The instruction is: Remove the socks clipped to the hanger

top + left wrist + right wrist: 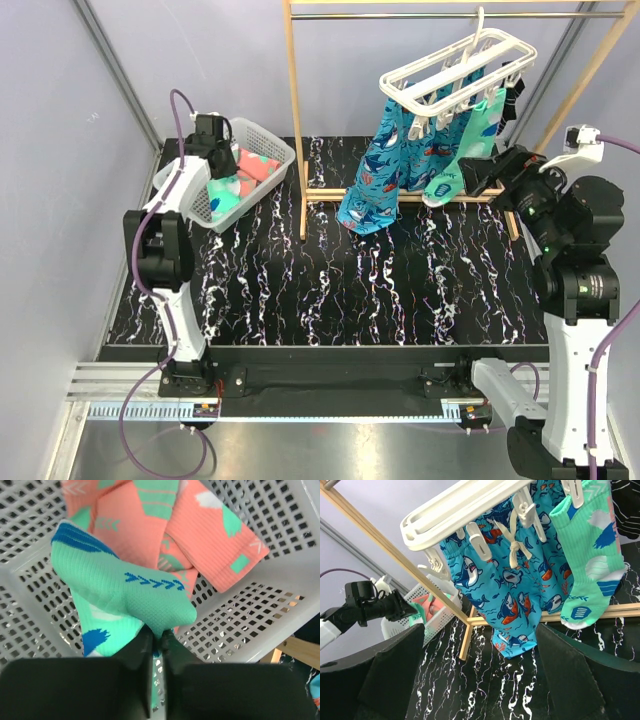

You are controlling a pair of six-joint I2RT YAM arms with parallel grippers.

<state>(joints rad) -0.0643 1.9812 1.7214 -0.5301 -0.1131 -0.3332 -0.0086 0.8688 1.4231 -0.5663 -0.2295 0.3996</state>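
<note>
The white slatted hanger (460,62) hangs by its hook from the wooden rack's rod. A teal-green sock (468,148) and a black-and-white striped sock (512,95) are clipped to it, next to the blue shark-print cloth (385,170). My left gripper (157,636) is shut on a teal-green sock (125,590), over the white mesh basket (280,580) with coral-pink socks (200,535) in it. My right gripper (480,680) is open and empty, below and in front of the hanger (460,507) and the clipped teal sock (587,565).
The tall wooden rack (295,120) stands at the back of the black marbled table (340,290), with its foot bar (470,632) on the table. The basket (270,145) sits at the back left. Grey walls close in both sides.
</note>
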